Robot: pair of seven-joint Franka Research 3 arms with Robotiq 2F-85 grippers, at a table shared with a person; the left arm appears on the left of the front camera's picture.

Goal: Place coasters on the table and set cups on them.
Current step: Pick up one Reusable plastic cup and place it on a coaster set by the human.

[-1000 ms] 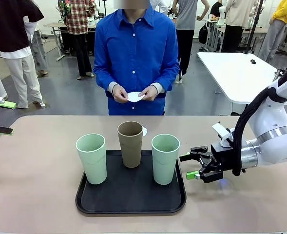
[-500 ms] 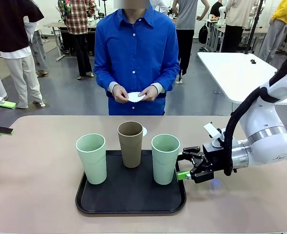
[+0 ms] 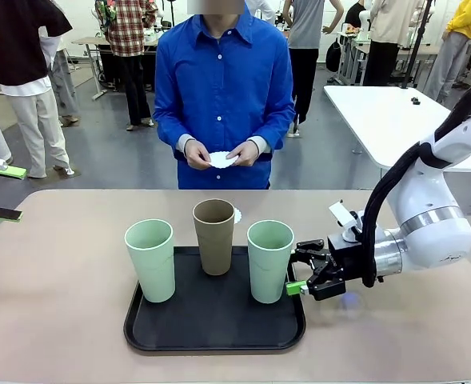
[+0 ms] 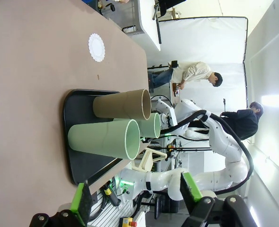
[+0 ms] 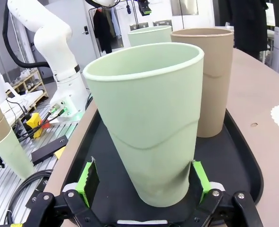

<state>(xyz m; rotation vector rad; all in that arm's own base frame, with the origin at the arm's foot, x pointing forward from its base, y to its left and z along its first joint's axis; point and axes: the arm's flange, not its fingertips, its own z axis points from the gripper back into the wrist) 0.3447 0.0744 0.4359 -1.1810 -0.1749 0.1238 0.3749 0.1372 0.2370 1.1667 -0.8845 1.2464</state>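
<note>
Leftward over the last second, the right gripper (image 3: 297, 270) has closed in on the right-hand pale mint green tapered tumbler (image 3: 270, 260). Its jaws are spread wide and straddle the cup's lower half, a green pad (image 5: 88, 182) on either side, not clamped. That tumbler stands on the black rounded-corner tray (image 3: 211, 332) with the brown-taupe tumbler (image 3: 214, 236) and the second mint green tumbler (image 3: 149, 260). One white scalloped lacy coaster (image 3: 237, 216) lies on the large beige-tan tabletop (image 3: 75, 240) just behind the brown-taupe tumbler. The person's hands (image 3: 221, 158) hold more white coasters at the far edge. The left gripper (image 4: 134, 198) hangs released and empty, well apart from the tray.
</note>
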